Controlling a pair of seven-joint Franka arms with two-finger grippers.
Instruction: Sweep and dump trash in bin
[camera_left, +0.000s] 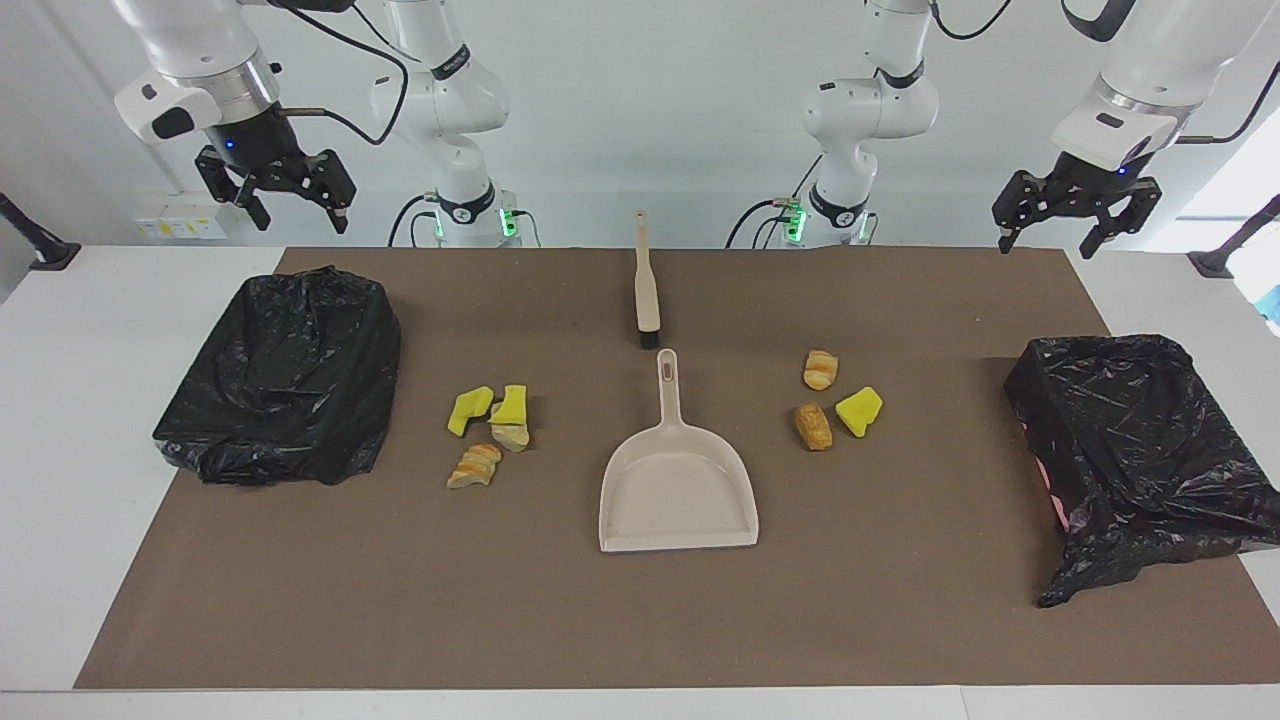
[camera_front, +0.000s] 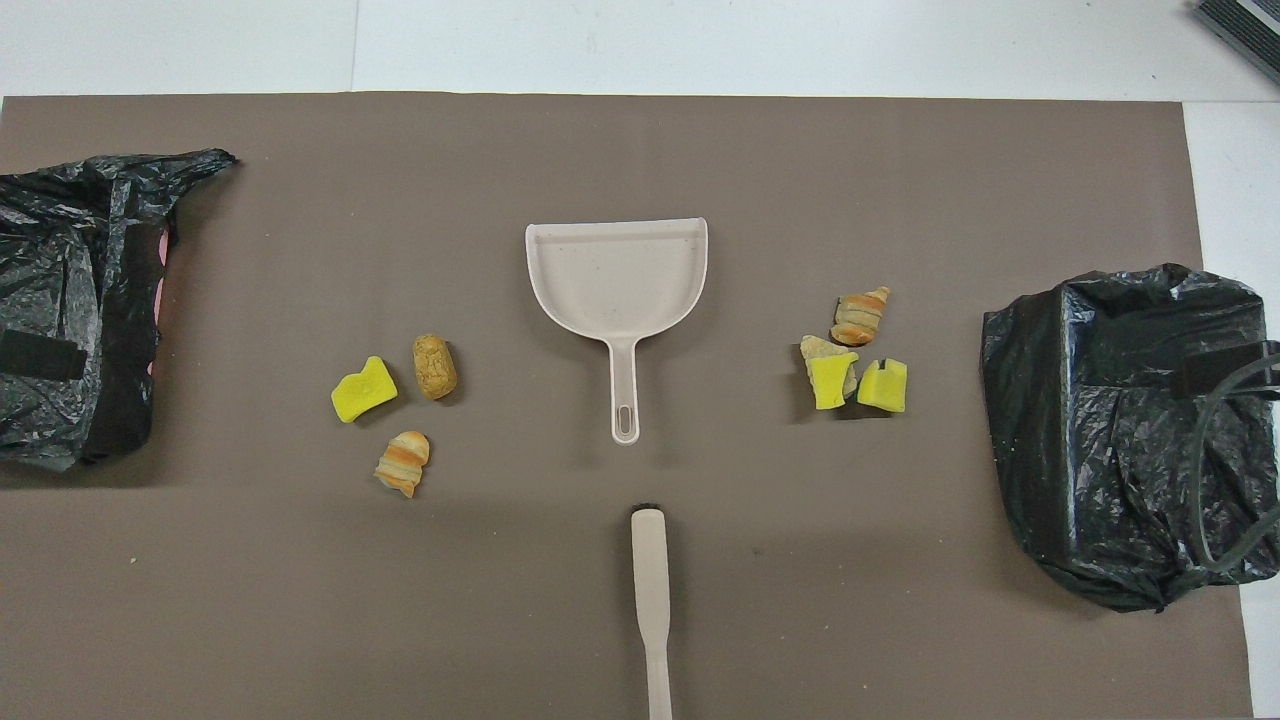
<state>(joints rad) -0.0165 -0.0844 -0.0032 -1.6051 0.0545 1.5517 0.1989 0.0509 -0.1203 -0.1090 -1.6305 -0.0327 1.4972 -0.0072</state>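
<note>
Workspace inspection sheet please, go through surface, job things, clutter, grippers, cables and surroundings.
Surface: brown mat on a white table.
Job's things: trash in two groups, four scraps toward the right arm's end, three scraps toward the left arm's; dustpan centred, brush nearer the robots; two black-bagged bins at the mat's ends.
Clutter: nothing seen.
Grippers: left gripper and right gripper raised, open, empty, waiting.
Cables: black cables on the arms.
Surroundings: white wall.
</note>
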